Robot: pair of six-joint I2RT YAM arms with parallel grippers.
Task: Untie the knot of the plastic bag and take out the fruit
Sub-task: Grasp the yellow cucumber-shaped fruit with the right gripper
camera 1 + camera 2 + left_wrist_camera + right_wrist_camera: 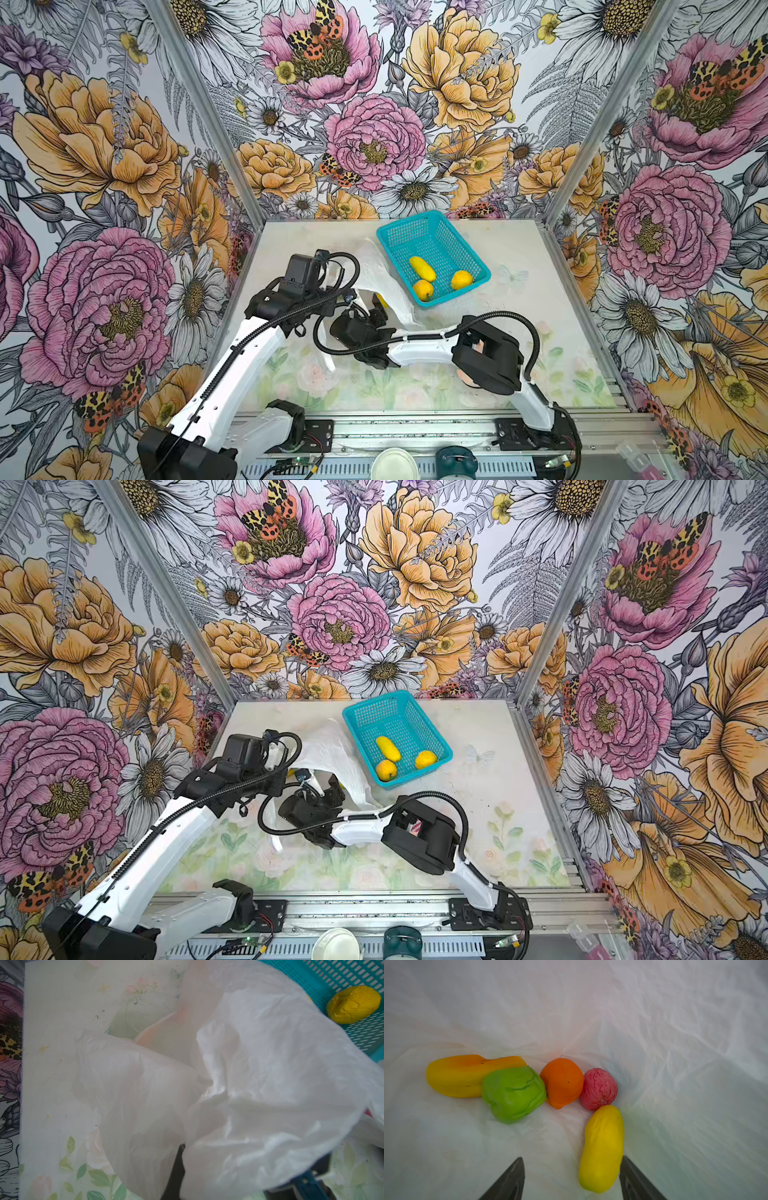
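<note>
Bench (540,291): pale floral top; carries all items below.

Plastic bag (390,286): thin white translucent film, crumpled, at 11 o'clock from bench centre, just beside the basket's 9 o'clock wall. Mouth open toward 5 to 6 o'clock, where the right arm enters. Judged very light, limp and slippery, and liable to drag along with anything pulled out. Best held at the mouth rim or a strap, not the body.

Basket (415,235): teal mesh, at 12 to 1 o'clock. Holds three yellow pieces (422,269) at its 6 o'clock end.

Left tool (180,1147): closed together on the bag's film, which drapes over it; judged to be holding the mouth up.

Right tool (571,1158): inside the bag, fingers apart, gripping nothing.

Fruit, in bag, right wrist view:
- Long yellow-orange piece (456,1076).
- Green piece (512,1095): creased, overlapping the long one.
- Orange piece (562,1082).
- Yellow oblong piece (602,1149): nearest, partly between the fingers, close against one.
- Pink-red piece (599,1088): bumpy, touching the oblong's far end.

All are glossy and dented, judged light and squashy. Take the oblong across its narrow waist, gently.

Knot: not visible in any view; judged undone, given the open mouth.
</note>
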